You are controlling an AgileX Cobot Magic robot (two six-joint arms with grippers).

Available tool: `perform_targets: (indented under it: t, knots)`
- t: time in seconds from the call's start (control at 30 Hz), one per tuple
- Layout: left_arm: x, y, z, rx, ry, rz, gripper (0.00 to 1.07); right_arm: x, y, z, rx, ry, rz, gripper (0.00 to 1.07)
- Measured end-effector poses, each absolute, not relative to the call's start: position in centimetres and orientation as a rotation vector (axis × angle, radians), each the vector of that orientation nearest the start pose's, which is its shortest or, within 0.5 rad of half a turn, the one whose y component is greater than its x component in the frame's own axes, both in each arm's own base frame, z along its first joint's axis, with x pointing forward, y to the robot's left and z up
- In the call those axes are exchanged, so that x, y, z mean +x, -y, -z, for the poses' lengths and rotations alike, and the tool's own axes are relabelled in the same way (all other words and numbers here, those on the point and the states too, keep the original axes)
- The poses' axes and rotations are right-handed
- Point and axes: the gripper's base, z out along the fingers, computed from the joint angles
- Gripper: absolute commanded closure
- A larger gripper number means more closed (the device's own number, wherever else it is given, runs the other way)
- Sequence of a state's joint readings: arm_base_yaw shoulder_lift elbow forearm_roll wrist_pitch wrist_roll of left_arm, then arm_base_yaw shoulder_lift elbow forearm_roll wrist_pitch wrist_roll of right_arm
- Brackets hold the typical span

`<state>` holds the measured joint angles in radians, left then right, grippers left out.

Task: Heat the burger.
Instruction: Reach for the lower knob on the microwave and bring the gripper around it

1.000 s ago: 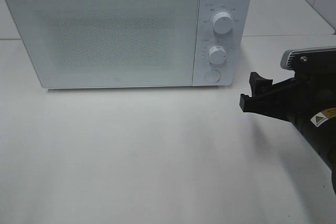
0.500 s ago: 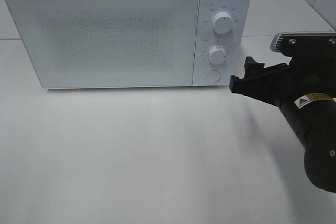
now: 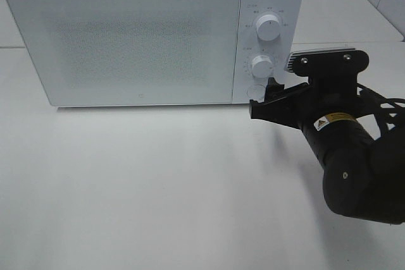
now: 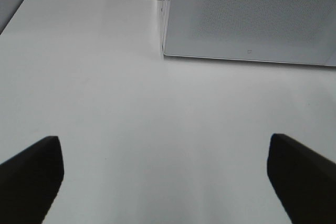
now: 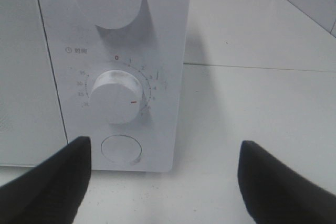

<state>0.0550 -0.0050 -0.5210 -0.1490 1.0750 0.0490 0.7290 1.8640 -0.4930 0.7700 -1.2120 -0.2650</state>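
Burger unseen; right wrist shows timer dial, left wrist only microwave door.

The burger shows in no view; the white microwave stands upright on the bench, closed, speckled and opaque.

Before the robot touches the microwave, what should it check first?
1. The microwave door is shut: ok.
2. The burger is inside: cannot tell; the door hides the inside and no burger shows anywhere.
3. The right tool is open: ok, jaws wide apart.
4. The round button is lined up: ok, it shows between the jaws.
5. The timer knob is at 0: not ok, its red mark points away from 0.
6. The left tool is out of the way: ok, open above the table.
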Motion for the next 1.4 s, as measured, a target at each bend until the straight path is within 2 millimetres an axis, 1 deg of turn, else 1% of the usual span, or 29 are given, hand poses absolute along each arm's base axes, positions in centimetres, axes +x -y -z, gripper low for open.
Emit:
perform_targets:
  t: [0.2,0.27,0.43,0.57,0.6,0.7,0.77,0.8,0.87,1.07,1.13,1.2,1.23,1.27,1.4]
  knots:
    - [-0.9,1.2,-28.3,0.004,-2.026,0.112,0.09,25.7,-15.0,-13.4,-0.064,-1.700,0.026,0.34]
    - [-0.9,1.2,-28.3,0.004,-2.026,0.112,0.09,26.2,-15.8,-13.3,-0.087,-1.686,0.005,0.34]
    - [-0.9,1.2,-28.3,0.004,-2.026,0.112,0.09,26.6,-16.2,-13.3,-0.089,-1.677,-0.002,0.34]
    - [-0.9,1.2,-28.3,0.004,-2.026,0.106,0.09,27.3,-16.8,-12.8,-0.092,-1.677,-0.002,0.34]
    - [-0.9,1.2,-28.3,0.004,-2.026,0.105,0.09,27.7,-16.8,-12.6,-0.094,-1.674,0.000,0.34]
    - [-0.9,1.2,-28.3,0.004,-2.026,0.105,0.09,28.0,-16.8,-12.6,-0.096,-1.670,-0.001,0.34]
    - [-0.9,1.2,-28.3,0.004,-2.026,0.105,0.09,29.2,-16.6,-12.8,-0.085,-1.659,-0.003,0.34]
    - [-0.9,1.2,-28.3,0.004,-2.026,0.105,0.09,29.2,-16.6,-12.8,-0.085,-1.659,-0.003,0.34]
    - [-0.9,1.2,-28.3,0.004,-2.026,0.105,0.09,29.9,-16.5,-13.0,-0.080,-1.656,-0.007,0.34]
    - [-0.9,1.2,-28.3,0.004,-2.026,0.105,0.09,31.0,-16.4,-13.3,-0.080,-1.646,-0.009,0.34]
    - [-0.9,1.2,-28.3,0.004,-2.026,0.105,0.09,31.6,-16.4,-12.9,-0.086,-1.648,-0.002,0.34]
    - [-0.9,1.2,-28.3,0.004,-2.026,0.105,0.09,31.7,-16.4,-12.7,-0.088,-1.655,-0.001,0.34]
    - [-0.9,1.2,-28.3,0.004,-2.026,0.105,0.09,31.9,-16.5,-12.2,-0.090,-1.670,0.005,0.34]
    - [-0.9,1.2,-28.3,0.004,-2.026,0.105,0.09,31.9,-16.5,-12.2,-0.090,-1.670,0.005,0.34]
    - [-0.9,1.2,-28.3,0.004,-2.026,0.105,0.09,32.1,-16.6,-11.0,-0.099,-1.706,0.018,0.34]
